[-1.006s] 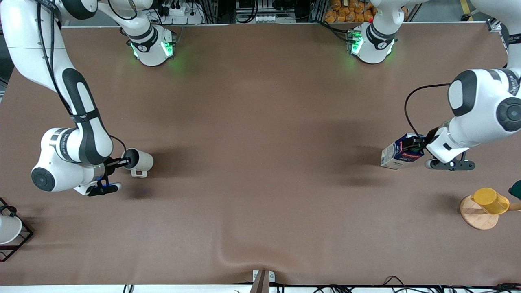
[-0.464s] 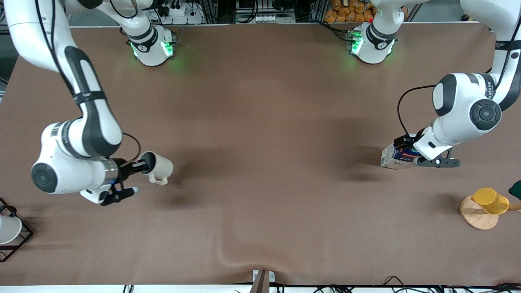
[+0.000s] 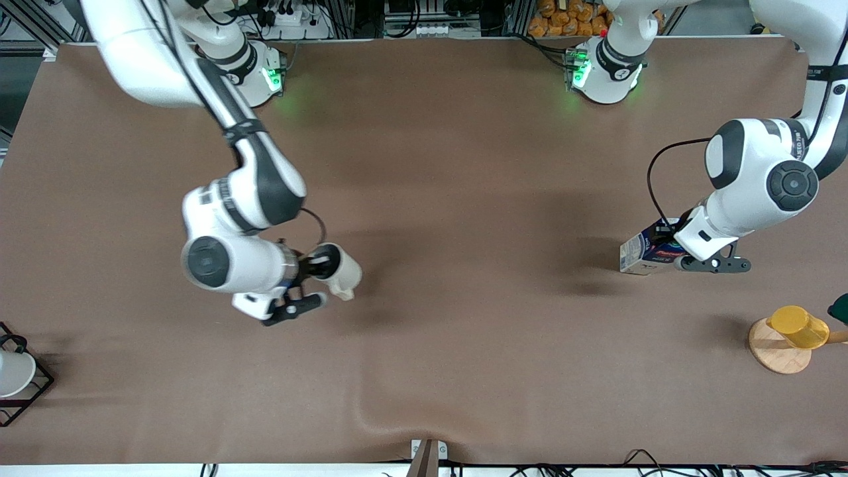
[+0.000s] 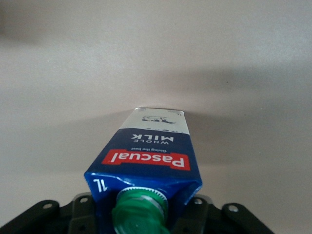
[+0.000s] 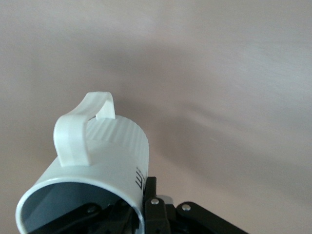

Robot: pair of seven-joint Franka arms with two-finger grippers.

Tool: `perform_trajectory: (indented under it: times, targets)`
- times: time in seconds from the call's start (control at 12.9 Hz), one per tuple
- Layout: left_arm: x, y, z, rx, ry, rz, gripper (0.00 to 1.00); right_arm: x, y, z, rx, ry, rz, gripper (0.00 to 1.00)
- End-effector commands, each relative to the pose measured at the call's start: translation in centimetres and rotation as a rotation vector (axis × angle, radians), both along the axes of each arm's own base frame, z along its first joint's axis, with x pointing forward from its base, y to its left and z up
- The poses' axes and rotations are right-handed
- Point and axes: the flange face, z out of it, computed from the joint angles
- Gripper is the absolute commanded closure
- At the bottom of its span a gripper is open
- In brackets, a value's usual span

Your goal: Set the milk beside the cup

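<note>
The milk (image 3: 646, 250), a dark-blue carton with a red label band and green cap, stands upright on the table toward the left arm's end. My left gripper (image 3: 666, 240) is at its cap end. In the left wrist view the milk (image 4: 146, 151) sits between the black fingers (image 4: 196, 207), which are closing on its sides. The cup (image 3: 343, 270), a cream mug with a loop handle, hangs roughly upright over the table, toward the right arm's end from the middle. My right gripper (image 3: 319, 262) is shut on its rim. The right wrist view shows the cup (image 5: 105, 156) pinched at the rim, one finger (image 5: 151, 195) outside.
A yellow cup on a round wooden stand (image 3: 782, 348) sits near the left arm's end, with a dark green object (image 3: 840, 308) at the edge beside it. A white cup in a black wire rack (image 3: 30, 391) stands at the right arm's end. The brown cloth has a ridge (image 3: 377, 414) near the front edge.
The right arm has carried the cup from the right arm's end toward the table's middle. The left gripper has moved in on the milk's cap end and is closing on it.
</note>
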Motion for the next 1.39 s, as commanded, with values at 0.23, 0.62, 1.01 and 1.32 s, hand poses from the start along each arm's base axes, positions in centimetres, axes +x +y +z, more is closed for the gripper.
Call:
perform_trajectory:
  times: [0.23, 0.62, 1.01, 1.32]
  targets:
    - [1.0, 1.4, 9.2, 0.044, 0.051, 0.033, 0.61, -1.4, 4.7, -5.3, -0.032, 0.021, 0.01, 1.0]
    - [0.9, 1.8, 10.5, 0.048, 0.063, 0.047, 0.56, -3.2, 7.6, -6.3, -0.069, 0.048, -0.044, 1.0]
    - [0.9, 1.4, 10.6, 0.048, 0.064, 0.044, 0.56, -3.6, 7.7, -6.7, -0.19, 0.027, -0.188, 1.0]
    - [0.2, 0.8, 11.2, 0.041, 0.09, 0.051, 0.57, -3.4, 7.4, -5.5, -0.196, 0.03, -0.228, 0.0]
